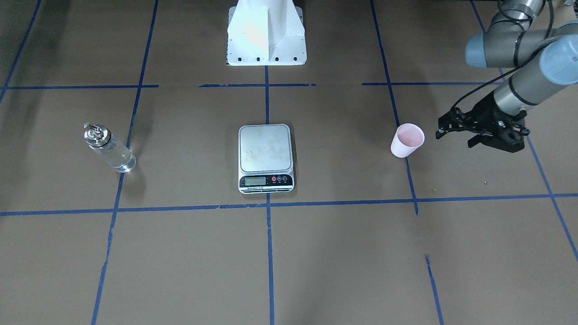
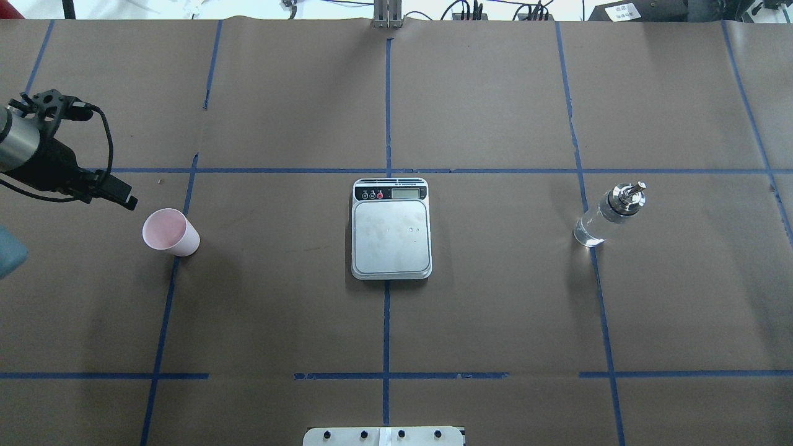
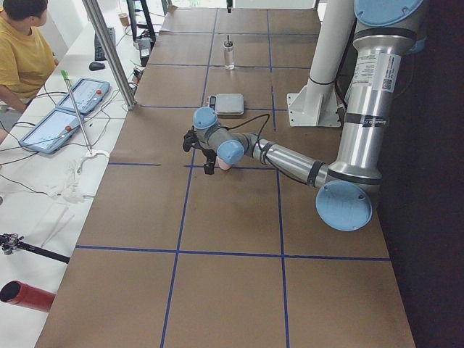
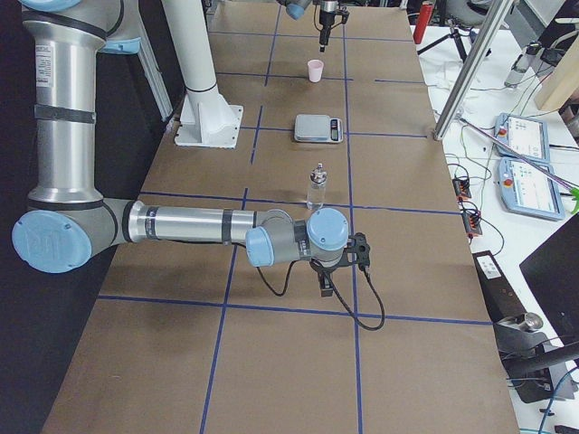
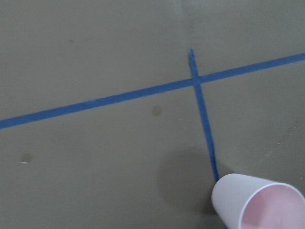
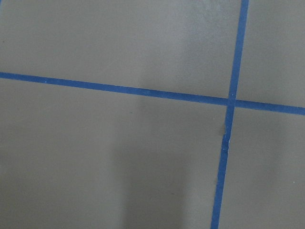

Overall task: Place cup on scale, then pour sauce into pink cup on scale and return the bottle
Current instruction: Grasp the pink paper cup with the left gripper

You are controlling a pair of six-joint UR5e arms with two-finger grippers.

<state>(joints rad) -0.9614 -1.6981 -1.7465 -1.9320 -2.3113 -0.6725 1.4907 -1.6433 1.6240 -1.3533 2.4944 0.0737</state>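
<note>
The pale pink cup (image 1: 407, 141) stands upright on the brown table, also in the overhead view (image 2: 170, 232) and at the lower right of the left wrist view (image 5: 257, 202). My left gripper (image 1: 439, 127) hovers just beside it, apart from it, jaws open and empty. The scale (image 1: 265, 149) sits at the table's middle with its platform bare (image 2: 391, 232). The glass bottle (image 1: 110, 149) with its metal pourer stands on the other side (image 2: 610, 214), holding clear liquid. My right gripper (image 4: 324, 287) hangs over bare table near the bottle; it is open.
The white robot base (image 1: 266, 40) stands behind the scale. Blue tape lines (image 2: 387, 170) grid the brown table. A slanted metal pole (image 3: 109, 51), tablets (image 3: 72, 109) and a seated operator (image 3: 22, 43) are along the table's far side.
</note>
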